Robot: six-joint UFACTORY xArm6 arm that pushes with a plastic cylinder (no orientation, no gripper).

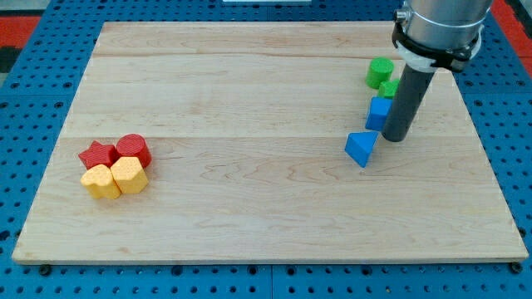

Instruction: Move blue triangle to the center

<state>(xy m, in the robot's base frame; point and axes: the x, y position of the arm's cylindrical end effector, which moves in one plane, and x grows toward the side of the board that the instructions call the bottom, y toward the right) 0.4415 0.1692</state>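
The blue triangle (360, 148) lies on the wooden board (249, 208) at the view's right, right of the middle. My tip (394, 138) rests on the board just to the right of it and slightly above, close to its upper right corner. A blue cube (379, 112) sits directly above the triangle, touching the rod's left side.
A green cylinder (380, 71) and a green block (389, 88) stand above the blue cube, near the rod. At the view's left a red star (97, 154), a red cylinder (133, 149) and two yellow blocks (100, 181) (130, 175) sit clustered together.
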